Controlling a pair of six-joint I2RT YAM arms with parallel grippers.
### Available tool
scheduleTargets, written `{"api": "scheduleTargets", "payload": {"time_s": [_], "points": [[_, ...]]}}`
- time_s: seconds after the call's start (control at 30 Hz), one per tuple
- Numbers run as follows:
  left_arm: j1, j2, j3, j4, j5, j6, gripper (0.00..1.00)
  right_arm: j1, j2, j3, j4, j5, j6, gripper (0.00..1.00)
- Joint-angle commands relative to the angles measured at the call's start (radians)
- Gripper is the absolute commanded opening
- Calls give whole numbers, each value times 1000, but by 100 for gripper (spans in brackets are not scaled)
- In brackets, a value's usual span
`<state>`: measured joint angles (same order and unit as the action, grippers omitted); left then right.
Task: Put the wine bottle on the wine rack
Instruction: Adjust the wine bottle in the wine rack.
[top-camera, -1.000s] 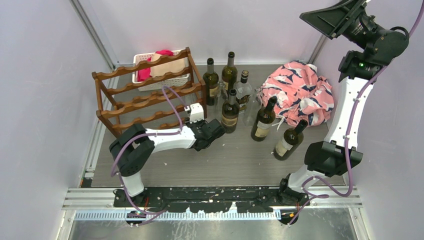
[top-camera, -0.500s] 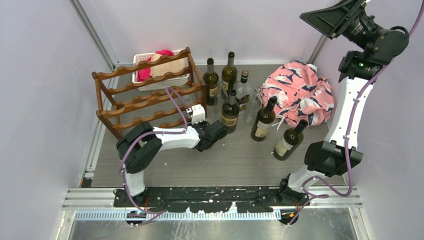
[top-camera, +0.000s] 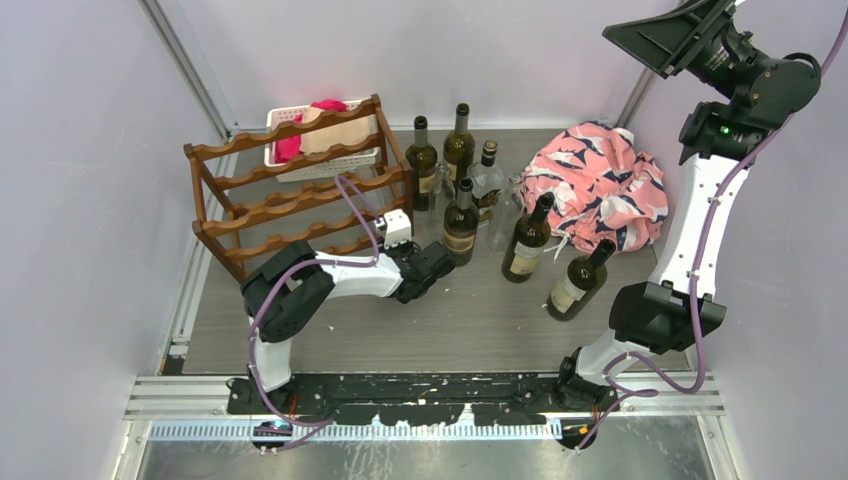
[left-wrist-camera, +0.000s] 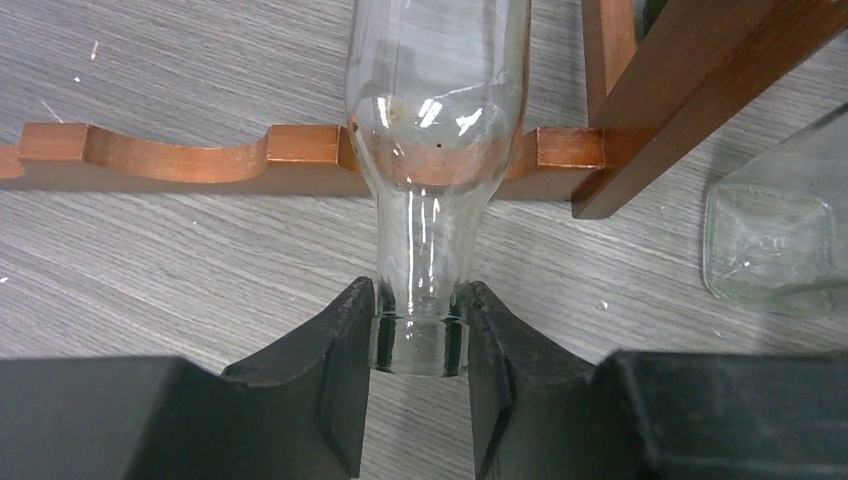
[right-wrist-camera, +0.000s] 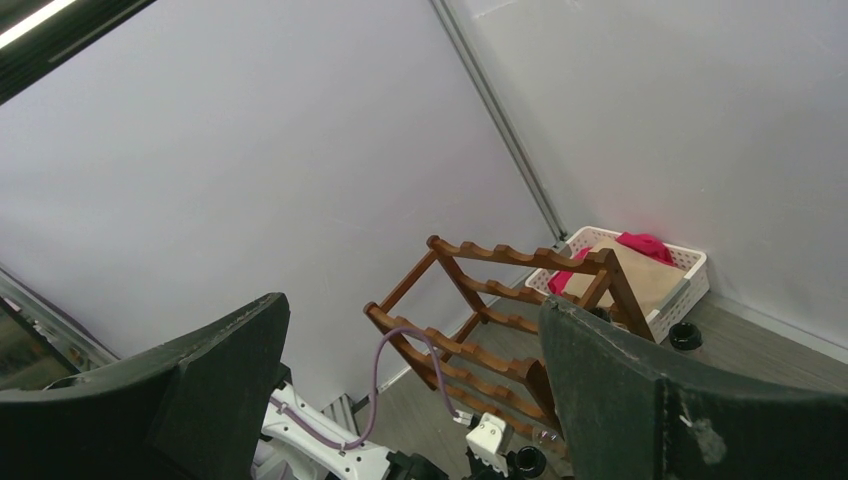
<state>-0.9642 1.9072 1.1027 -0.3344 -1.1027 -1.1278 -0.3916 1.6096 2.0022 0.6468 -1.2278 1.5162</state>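
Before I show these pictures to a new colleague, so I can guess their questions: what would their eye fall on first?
Probably the clear glass bottle lying with its neck clamped in the left gripper, its shoulder across a scalloped rail of the dark reddish-brown wooden rack at left rear. Next, the cluster of standing dark glass wine bottles mid-table and the pink patterned cloth bundle at right rear.

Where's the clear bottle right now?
Left wrist view: the clear bottle lies across the wine rack's bottom rail by its corner post, neck in the left gripper.
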Motion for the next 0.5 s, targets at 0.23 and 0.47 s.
{"api": "scheduleTargets", "payload": {"time_s": [0.23,0.47], "points": [[37,-18,-20,147,-64,79,0,-9,-26,12,13,14,-17,100],[47,14,8,173,-80,117,0,-9,-24,8,7,15,-24,100]]}}
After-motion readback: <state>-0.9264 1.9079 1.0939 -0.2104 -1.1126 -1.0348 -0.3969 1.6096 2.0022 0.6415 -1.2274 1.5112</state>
